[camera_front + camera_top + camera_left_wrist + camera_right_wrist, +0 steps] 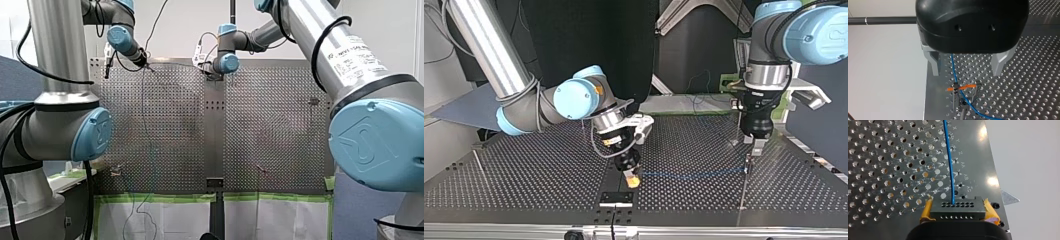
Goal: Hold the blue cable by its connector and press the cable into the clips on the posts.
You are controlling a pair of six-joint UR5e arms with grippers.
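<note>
Right wrist view: my right tool, yellow pads, clamped on the black connector; blue cable leaves it and runs ahead over the perforated tabletop. Left wrist view: my left tool spread apart, gripping nothing; cable passes between its fingers, crossing an orange-tabbed clip on a post

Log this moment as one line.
right gripper shut on connector | left gripper open over post clip | blue cable runs connector to clip
</note>
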